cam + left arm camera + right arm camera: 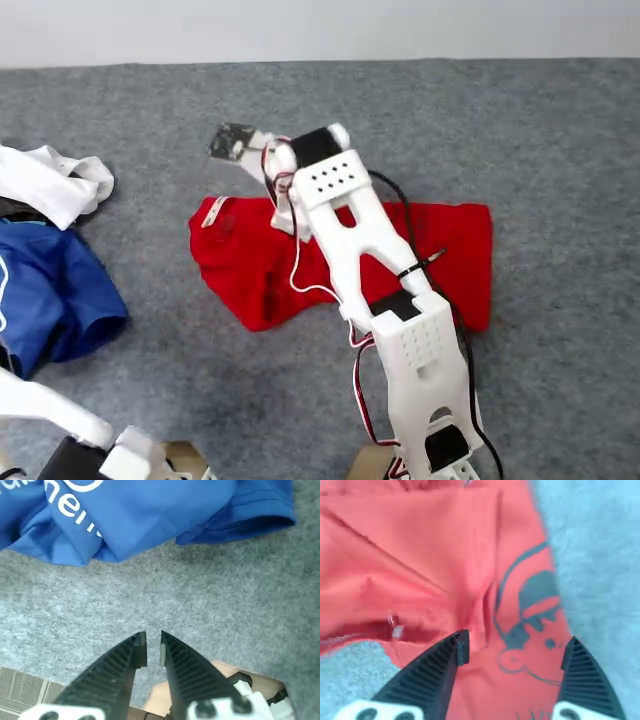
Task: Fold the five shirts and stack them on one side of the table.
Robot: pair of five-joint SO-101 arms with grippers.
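Note:
A red shirt (pixel 250 270) lies spread and rumpled in the middle of the grey table. My right arm stretches over it, with the right gripper (pixel 284 206) low above the shirt's upper left part. In the right wrist view the right gripper (pixel 515 650) is open, its jaws wide apart over red cloth with a printed cartoon figure (pixel 532 615). A blue shirt (pixel 50 290) lies crumpled at the left edge, with a white shirt (pixel 50 180) just behind it. My left gripper (pixel 152 650) hovers shut and empty over bare carpet, a short way from the blue shirt (pixel 150 515).
The grey felt table (pixel 500 130) has free room at the back and right. The left arm's base (pixel 80 435) sits at the front left corner. A dark piece of cloth (pixel 12 210) peeks out under the white shirt.

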